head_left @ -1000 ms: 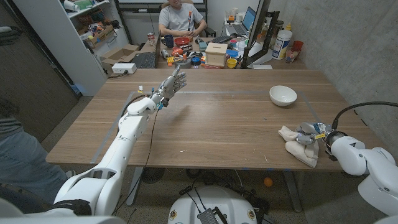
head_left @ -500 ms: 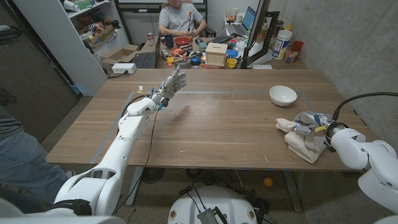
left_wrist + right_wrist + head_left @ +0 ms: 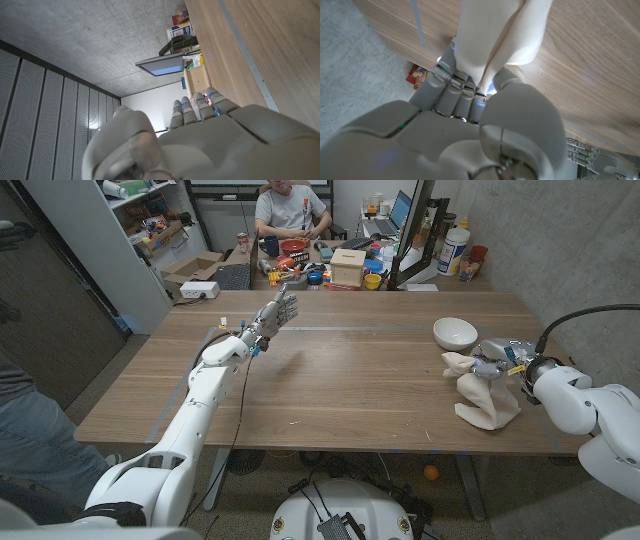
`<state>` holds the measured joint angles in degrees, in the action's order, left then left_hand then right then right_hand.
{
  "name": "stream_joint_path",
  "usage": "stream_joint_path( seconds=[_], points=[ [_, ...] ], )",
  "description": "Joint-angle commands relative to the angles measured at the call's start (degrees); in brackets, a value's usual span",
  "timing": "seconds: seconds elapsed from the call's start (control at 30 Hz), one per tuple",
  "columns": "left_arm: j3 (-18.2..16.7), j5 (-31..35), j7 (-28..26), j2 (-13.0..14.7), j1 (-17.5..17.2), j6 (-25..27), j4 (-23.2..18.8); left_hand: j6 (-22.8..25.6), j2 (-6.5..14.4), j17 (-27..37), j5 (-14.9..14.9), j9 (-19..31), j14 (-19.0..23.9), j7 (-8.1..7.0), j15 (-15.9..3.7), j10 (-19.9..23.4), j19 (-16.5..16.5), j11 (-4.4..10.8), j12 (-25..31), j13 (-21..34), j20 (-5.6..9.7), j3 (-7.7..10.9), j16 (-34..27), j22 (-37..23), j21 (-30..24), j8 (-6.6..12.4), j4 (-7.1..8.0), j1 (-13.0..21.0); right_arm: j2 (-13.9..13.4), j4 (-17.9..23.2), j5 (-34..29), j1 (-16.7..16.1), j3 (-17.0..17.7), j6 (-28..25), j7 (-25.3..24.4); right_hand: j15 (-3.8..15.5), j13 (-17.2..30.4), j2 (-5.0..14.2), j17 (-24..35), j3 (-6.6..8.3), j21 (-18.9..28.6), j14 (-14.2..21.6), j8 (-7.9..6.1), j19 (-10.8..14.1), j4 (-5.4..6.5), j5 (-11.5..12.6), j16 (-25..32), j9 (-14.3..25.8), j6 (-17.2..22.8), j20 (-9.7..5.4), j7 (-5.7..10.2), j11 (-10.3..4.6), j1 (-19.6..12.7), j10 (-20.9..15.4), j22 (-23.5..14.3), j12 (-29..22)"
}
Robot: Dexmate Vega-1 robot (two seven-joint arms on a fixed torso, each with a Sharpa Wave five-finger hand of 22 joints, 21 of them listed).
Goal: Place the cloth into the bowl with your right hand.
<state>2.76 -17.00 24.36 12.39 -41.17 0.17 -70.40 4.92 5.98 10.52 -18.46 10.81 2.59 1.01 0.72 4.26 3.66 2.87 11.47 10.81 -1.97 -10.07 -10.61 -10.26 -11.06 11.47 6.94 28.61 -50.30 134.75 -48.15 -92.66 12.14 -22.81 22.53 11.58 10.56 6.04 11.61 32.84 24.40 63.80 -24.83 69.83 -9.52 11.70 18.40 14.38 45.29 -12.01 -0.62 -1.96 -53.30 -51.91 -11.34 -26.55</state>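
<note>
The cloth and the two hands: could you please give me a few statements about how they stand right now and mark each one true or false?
1. The right hand grips the cream cloth. True.
2. The cloth already lies inside the white bowl. False: it hangs from the hand beside the bowl, its lower end on the wooden table.
3. The left hand holds nothing, its fingers stretched out above the table. True.
4. The bowl stands next to the left hand. False: it stands on the table's right side, close to the right hand.
5. In the right wrist view the cloth is pinched between the hand's fingers. True.
</note>
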Motion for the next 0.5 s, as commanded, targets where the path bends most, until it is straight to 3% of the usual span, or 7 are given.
stream_joint_path(
  seconds=[0.03,0.5],
  points=[
    [-0.21,-0.36,-0.13,0.39,-0.68,0.49,-0.95,0.61,0.48,0.30,-0.16,0.09,0.00,-0.04,0.26,-0.03,-0.07,0.00,0.07,0.07,-0.31,-0.39,-0.27,-0.12,-0.45,0.41,-0.05,0.13,-2.34,0.56,1.71,5.79,1.30,2.00,3.42,1.35,0.12,2.86,0.38,0.29,0.54,0.26,-0.31,-0.23,0.02,-0.10,-0.16,0.41,5.06,-0.44,3.38,-0.92,-3.74,-1.54,-0.26,0.39],
    [-0.52,-0.79,-0.60,0.37,-1.36,0.36,-1.58,0.68,0.52,0.30,-0.16,0.09,0.05,0.04,0.20,-0.07,-0.10,-0.08,0.05,0.08,-0.33,-0.50,-0.30,-0.12,-0.46,0.38,-0.08,0.20,-6.11,0.46,0.89,12.32,1.39,2.80,7.11,1.45,0.23,2.97,0.86,-0.13,0.76,0.41,-0.23,-0.59,0.12,-0.37,-0.14,0.89,5.14,-0.51,3.46,-1.03,-4.43,-1.86,-0.41,0.79]
  ],
)
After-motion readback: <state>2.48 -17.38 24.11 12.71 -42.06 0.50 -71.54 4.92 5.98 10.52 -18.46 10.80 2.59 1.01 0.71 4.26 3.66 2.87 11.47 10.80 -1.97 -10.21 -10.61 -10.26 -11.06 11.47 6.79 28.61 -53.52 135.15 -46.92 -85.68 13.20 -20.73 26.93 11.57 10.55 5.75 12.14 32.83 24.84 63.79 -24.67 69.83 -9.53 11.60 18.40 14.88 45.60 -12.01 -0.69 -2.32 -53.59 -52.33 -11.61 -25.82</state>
